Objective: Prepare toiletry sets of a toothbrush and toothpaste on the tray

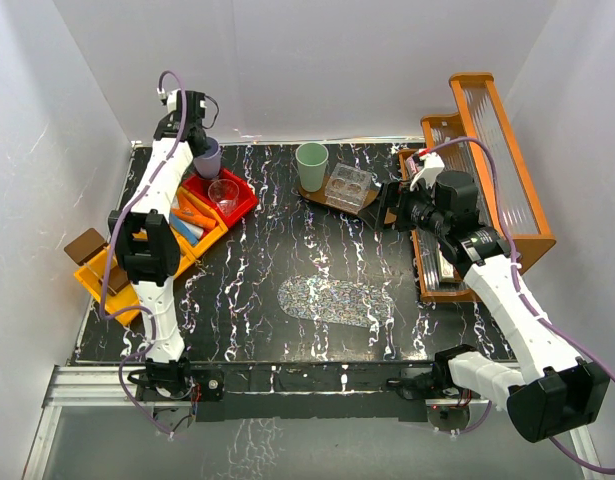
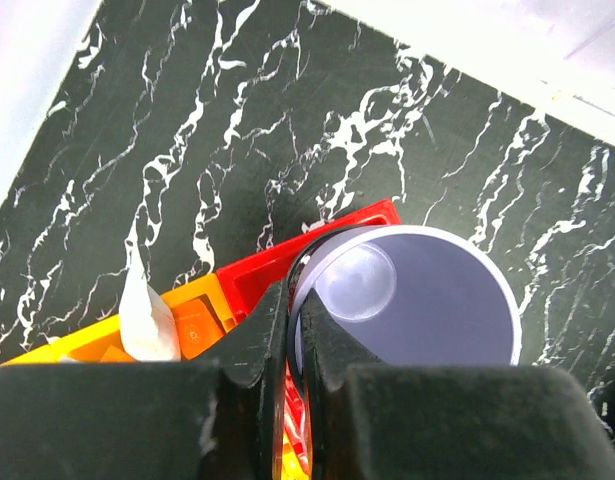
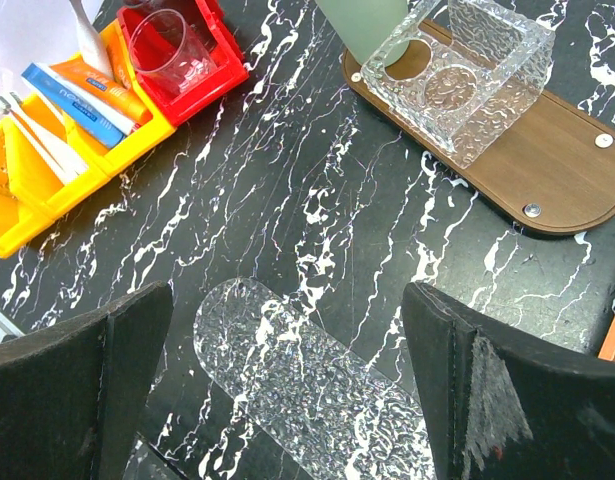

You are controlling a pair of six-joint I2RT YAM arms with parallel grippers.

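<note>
Worktop (image 1: 287, 250) black with white streaks, white walls (image 1: 287, 60) around it. Three cups: my left gripper (image 2: 292, 312) is pinched tight on the rim of the lilac cup (image 2: 427, 300), far left. The green cup (image 1: 311, 160) stands on the wooden tray (image 3: 547, 170). The clear glass (image 3: 167, 50) sits in the red bin (image 3: 222, 62). One blue tube (image 3: 72, 100) and one orange tube (image 3: 102, 88) lie in the yellow bin (image 3: 17, 195). My right gripper (image 3: 287, 300) hangs wide open, holding nothing.

Bright even light, soft shadows, sharp focus
</note>
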